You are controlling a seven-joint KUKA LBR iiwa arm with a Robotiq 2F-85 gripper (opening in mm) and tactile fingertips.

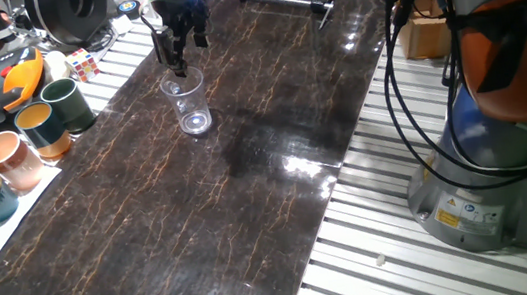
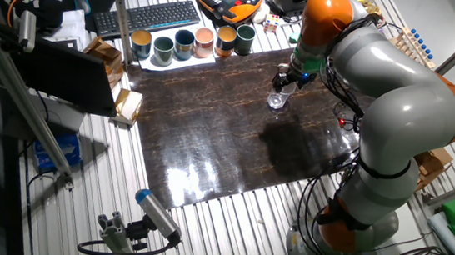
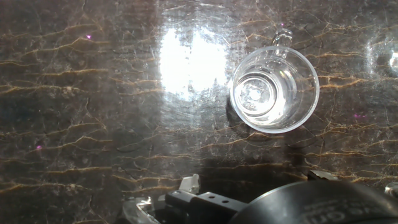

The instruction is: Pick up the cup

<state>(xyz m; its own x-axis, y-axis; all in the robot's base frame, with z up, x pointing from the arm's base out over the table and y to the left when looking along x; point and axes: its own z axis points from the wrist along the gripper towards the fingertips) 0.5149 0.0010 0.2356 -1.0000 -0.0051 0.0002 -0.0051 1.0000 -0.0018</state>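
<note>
Clear cup sits upright on the dark table. Gripper points straight down well above its rim, jaws apart, holding nothing.

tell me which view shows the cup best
The hand view: it looks straight down into the cup, with its round rim and thick base clear and unobstructed. One fixed view shows it upright on the dark table, the tool well above its rim. The other fixed view shows it tiny, partly hidden.
</note>
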